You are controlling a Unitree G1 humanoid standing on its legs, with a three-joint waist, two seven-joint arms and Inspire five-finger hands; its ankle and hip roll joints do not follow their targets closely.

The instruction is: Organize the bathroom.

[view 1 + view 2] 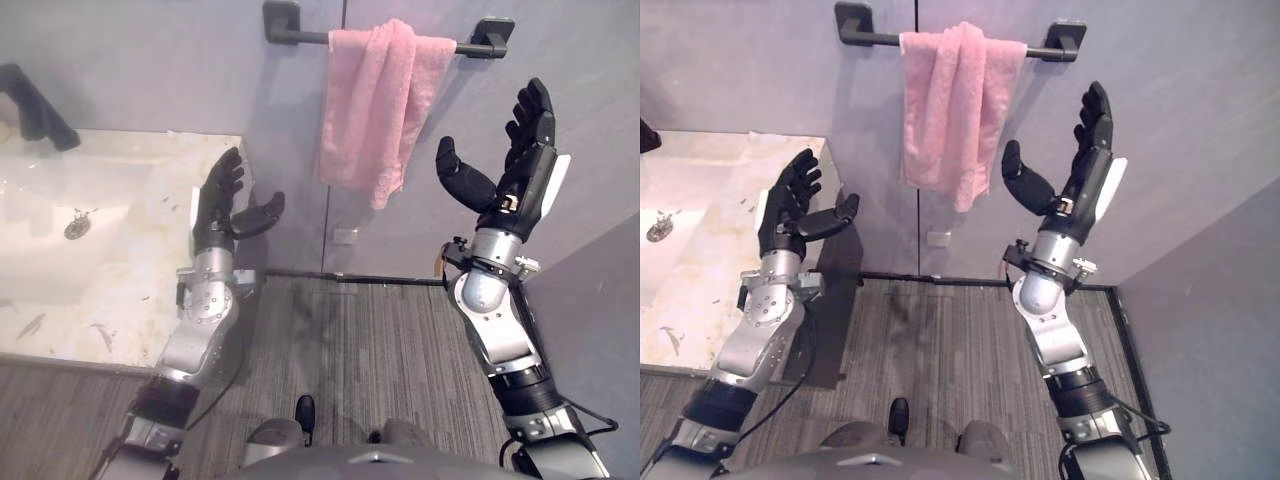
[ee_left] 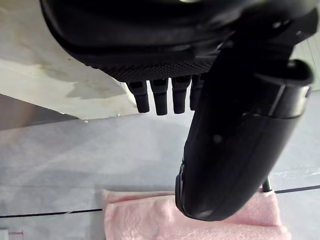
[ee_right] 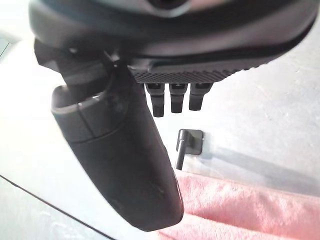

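A pink towel (image 1: 378,105) hangs folded over a dark towel bar (image 1: 300,36) on the grey wall. My right hand (image 1: 515,165) is raised to the right of the towel, open, with fingers straight up and thumb out, touching nothing. Lower and to the left of the towel, my left hand (image 1: 222,207) is also open and holds nothing. The towel (image 2: 150,220) shows past the left thumb in the left wrist view. In the right wrist view the towel (image 3: 240,205) and the bar's end bracket (image 3: 190,141) lie beyond the open fingers.
A white stained sink counter (image 1: 130,250) with a drain (image 1: 78,228) fills the left side, its dark faucet (image 1: 35,105) at the far left. Grey striped flooring (image 1: 380,350) lies below the wall. A grey side wall (image 1: 1220,330) closes in on the right.
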